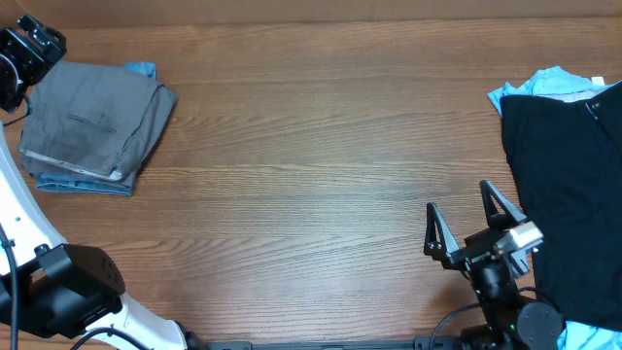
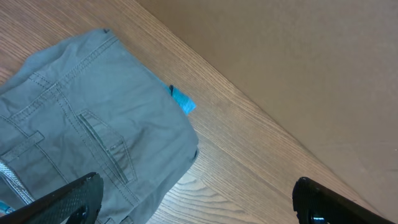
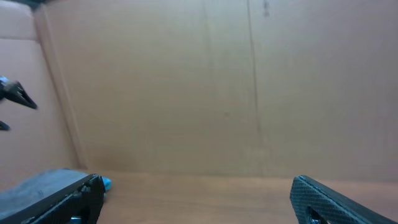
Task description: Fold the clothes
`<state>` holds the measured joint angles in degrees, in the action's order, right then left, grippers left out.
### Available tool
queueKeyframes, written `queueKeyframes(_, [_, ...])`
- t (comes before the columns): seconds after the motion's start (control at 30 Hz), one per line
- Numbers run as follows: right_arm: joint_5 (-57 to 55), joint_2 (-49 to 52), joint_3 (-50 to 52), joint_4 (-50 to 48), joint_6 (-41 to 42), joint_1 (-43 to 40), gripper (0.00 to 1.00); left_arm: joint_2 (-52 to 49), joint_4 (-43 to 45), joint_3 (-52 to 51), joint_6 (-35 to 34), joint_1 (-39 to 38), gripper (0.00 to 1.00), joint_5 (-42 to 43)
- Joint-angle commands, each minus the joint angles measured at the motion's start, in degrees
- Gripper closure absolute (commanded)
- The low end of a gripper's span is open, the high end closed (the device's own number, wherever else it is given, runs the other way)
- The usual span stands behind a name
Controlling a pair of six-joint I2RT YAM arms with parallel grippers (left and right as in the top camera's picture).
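The folded mid-grey shorts lie at the table's far left; the left wrist view shows them with a pocket seam. A black garment lies spread at the right edge, with a light-blue garment showing behind it. My left gripper hovers at the shorts' far left corner; the left wrist view shows it open and empty. My right gripper is open and empty, just left of the black garment. The right wrist view shows it facing the back wall.
A blue denim piece lies under the grey shorts, its edge showing at the front. A small bright-blue bit sticks out behind the shorts. A brown cardboard wall runs along the table's far edge.
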<state>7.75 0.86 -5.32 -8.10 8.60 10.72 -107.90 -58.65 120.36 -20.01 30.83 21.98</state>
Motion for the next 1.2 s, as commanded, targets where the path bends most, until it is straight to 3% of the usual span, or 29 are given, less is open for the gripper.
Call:
queueKeyframes(0.0, [-3.4,-0.7,3.1,-0.7,0.0,-0.3,0.00,-0.2,0.2,-0.2,-0.8,0.0,0.00,-0.3])
queueKeyframes(0.23, [-3.8,-0.7,4.9,1.9,0.2,-2.4,0.00,-0.2,0.2,-0.2,-0.8,0.0,0.00,-0.3])
queueKeyframes(0.43, [-6.6,-0.7,4.9,12.8,0.2,-3.3,0.00,-0.2,0.2,-0.2,-0.8,0.0,0.00,-0.3])
queueKeyframes(1.17, [-6.6,-0.6,4.9,12.9,0.2,-4.0,0.00,-0.2,0.2,-0.2,-0.8,0.0,0.00,-0.3])
